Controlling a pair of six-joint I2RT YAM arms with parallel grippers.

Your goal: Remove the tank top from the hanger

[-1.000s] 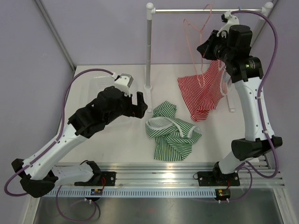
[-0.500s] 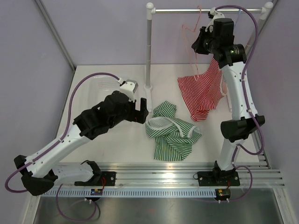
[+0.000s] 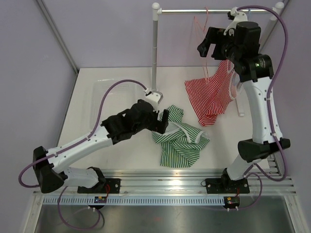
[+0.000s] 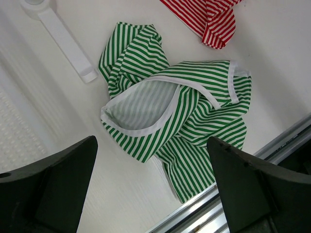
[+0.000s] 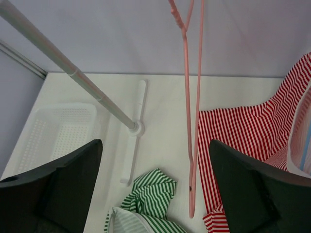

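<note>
A bare pink hanger (image 3: pixel 201 41) hangs from the rail (image 3: pixel 194 10). My right gripper (image 3: pixel 208 42) is open beside it; in the right wrist view the pink hanger (image 5: pixel 192 121) dangles free between the spread jaws of the right gripper (image 5: pixel 154 143). A green striped tank top (image 3: pixel 178 139) lies crumpled on the table. My left gripper (image 3: pixel 163 121) hovers open over its left edge, and the green top (image 4: pixel 175 111) shows beyond the left gripper (image 4: pixel 153 141). A red striped tank top (image 3: pixel 210 99) drapes from behind the right arm down to the table.
The rack's post (image 3: pixel 155 48) stands mid-table on a white foot (image 4: pixel 63 41). A white mesh basket (image 5: pixel 53 128) sits at the far left of the table. A pale hanger (image 5: pixel 296 141) shows beside the red top (image 5: pixel 243 141). The metal rail (image 3: pixel 194 177) runs along the near table edge.
The right gripper has opened and let go of the pink hanger, which now hangs straight from the rail. The left arm has swung right, over the green top.
</note>
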